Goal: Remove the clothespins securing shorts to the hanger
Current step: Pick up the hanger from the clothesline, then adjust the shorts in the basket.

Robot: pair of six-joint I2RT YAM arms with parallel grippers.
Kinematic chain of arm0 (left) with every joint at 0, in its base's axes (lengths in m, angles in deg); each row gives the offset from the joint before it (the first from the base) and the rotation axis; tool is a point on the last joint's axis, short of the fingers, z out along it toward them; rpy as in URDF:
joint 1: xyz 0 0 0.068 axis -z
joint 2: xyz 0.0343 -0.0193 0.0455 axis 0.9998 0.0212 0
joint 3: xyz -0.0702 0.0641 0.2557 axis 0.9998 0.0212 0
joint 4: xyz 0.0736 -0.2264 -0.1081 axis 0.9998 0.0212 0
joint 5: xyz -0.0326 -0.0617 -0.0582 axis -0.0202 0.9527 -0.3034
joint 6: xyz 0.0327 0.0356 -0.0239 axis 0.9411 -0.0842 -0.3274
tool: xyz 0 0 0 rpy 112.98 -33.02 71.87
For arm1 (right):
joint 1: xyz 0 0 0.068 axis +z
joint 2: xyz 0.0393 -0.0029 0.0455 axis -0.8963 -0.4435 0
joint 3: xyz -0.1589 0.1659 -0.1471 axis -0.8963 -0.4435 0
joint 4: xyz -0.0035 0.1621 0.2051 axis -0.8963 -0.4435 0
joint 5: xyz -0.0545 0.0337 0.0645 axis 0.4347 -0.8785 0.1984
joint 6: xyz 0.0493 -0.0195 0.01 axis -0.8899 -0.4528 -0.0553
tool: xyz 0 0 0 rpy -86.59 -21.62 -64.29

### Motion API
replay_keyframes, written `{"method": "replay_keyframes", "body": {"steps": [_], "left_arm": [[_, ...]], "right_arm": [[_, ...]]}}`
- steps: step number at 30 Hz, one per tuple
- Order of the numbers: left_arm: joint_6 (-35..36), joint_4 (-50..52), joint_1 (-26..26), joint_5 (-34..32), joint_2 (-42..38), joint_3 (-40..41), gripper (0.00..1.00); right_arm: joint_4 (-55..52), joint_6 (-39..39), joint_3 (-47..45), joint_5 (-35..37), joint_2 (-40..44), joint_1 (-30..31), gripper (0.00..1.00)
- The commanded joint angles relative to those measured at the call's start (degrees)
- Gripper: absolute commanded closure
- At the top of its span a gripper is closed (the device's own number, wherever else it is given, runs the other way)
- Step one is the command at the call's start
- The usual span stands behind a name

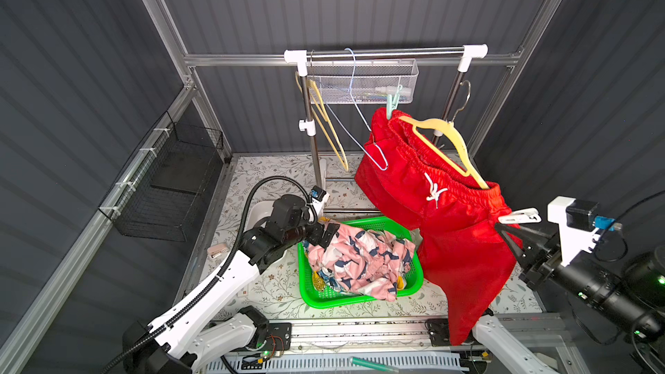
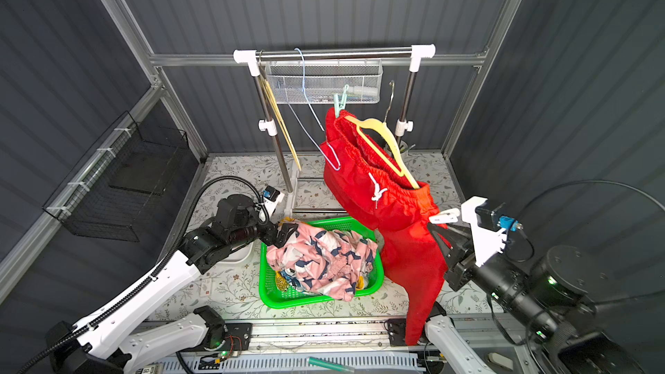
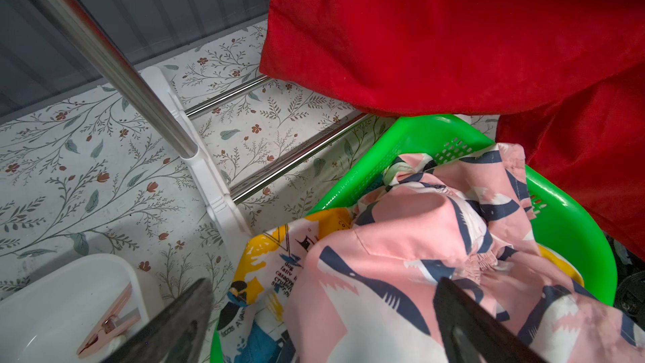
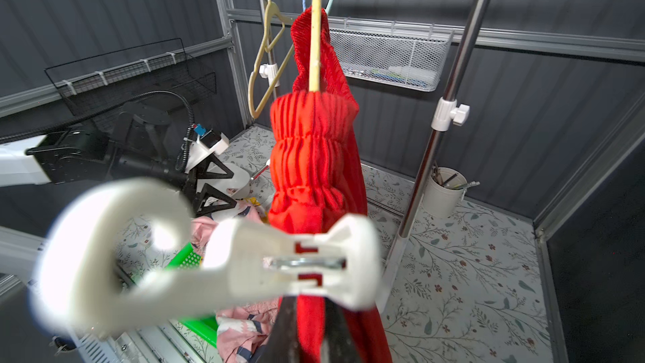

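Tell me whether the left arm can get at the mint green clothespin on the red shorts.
Probably yes. The left gripper is open and empty over the green basket, and the mint green clothespin stands exposed above the red shorts. The blue wire hanger hanging close beside it could snag.

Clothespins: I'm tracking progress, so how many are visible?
3: mint clothespin atop the red shorts, white clothespin by the right gripper, pink clothespin in the white tub. More may hide in the mesh basket.

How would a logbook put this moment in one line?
left gripper open by green basket | right gripper shut at white clothespin on red shorts | mint clothespin clipped on
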Motion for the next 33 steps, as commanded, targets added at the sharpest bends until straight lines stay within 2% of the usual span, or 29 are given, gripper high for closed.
{"method": "replay_keyframes", "body": {"steps": [1,6,15,17,23,24,25,26,27,28,33], "left_arm": [[0.0,-1.7,-0.2,-0.2,-0.3,1.3,0.0],[-0.1,-5.0,-0.2,1.4,-0.2,2.6,0.0],[4.6,-16.8,-0.1,3.0,-1.0,4.4,0.0],[5.7,-19.5,-0.2,2.3,0.2,4.0,0.0],[7.8,-30.8,-0.1,7.1,6.9,3.3,0.01],[8.9,-32.7,-0.2,7.3,8.4,3.2,0.14],[9.4,-34.2,-0.2,8.0,9.6,2.8,0.43],[9.5,-35.0,-0.2,8.5,10.6,2.2,0.64],[9.5,-35.0,-0.2,9.6,11.4,1.1,0.91],[9.5,-34.3,-0.2,10.2,12.0,-0.1,1.0],[5.5,-31.6,-0.2,11.3,9.4,-0.6,1.0]], "right_arm": [[-0.7,0.7,4.9,-6.2,-0.4,0.1,1.0],[-5.6,2.0,11.3,-10.3,-3.1,0.1,1.0],[-3.5,1.0,14.9,-17.6,-6.5,-0.1,1.0],[-2.2,0.8,15.0,-19.4,-6.9,-0.2,1.0],[0.0,0.8,15.4,-21.6,-8.5,-0.3,1.0],[0.3,0.8,15.3,-21.9,-8.7,-0.4,1.0],[0.7,0.8,15.0,-22.1,-9.0,-0.3,1.0],[1.0,0.8,14.8,-22.2,-9.0,-0.3,1.0],[1.4,0.8,14.5,-22.2,-9.0,-0.3,1.0],[1.6,0.9,14.4,-22.1,-9.1,-0.3,1.0],[2.4,1.3,13.7,-20.8,-9.3,-0.3,1.0]]}}
